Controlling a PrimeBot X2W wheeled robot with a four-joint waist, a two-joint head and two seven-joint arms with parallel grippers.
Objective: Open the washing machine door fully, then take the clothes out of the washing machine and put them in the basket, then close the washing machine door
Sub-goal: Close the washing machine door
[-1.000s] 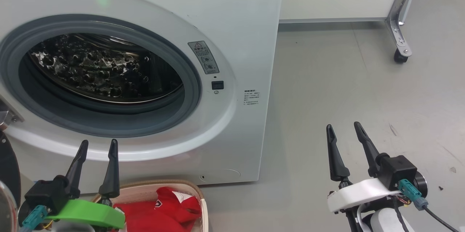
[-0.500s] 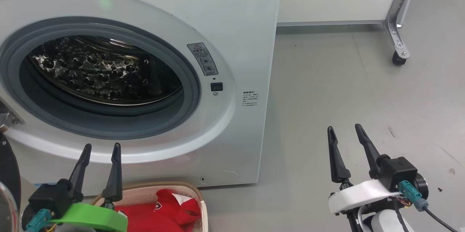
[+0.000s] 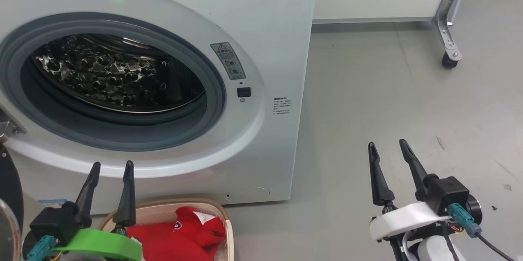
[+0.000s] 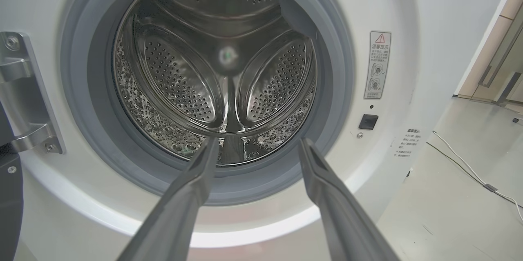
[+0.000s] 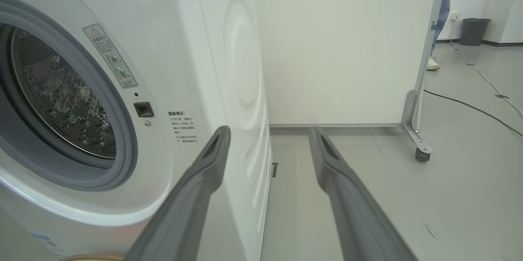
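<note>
Both claws and the view shift slightly together; left claw point(image 3: 113, 163) and right claw point(image 3: 387, 142) hang spread, empty. The clothes point(image 3: 179, 234) lie in the basket point(image 3: 171, 203), the washing machine point(image 3: 265, 28) stands bare, so the washing machine door point(image 3: 8, 187) awaits closing.

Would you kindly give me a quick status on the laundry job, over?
Left gripper, right gripper open, empty. Clothes in basket; drum empty. Washing machine door open at left, not yet closed. Left gripper fronts the opening, maybe in door's swing.

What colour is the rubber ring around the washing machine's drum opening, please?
Grey; the rubber ring shows best in the left wrist view.
</note>
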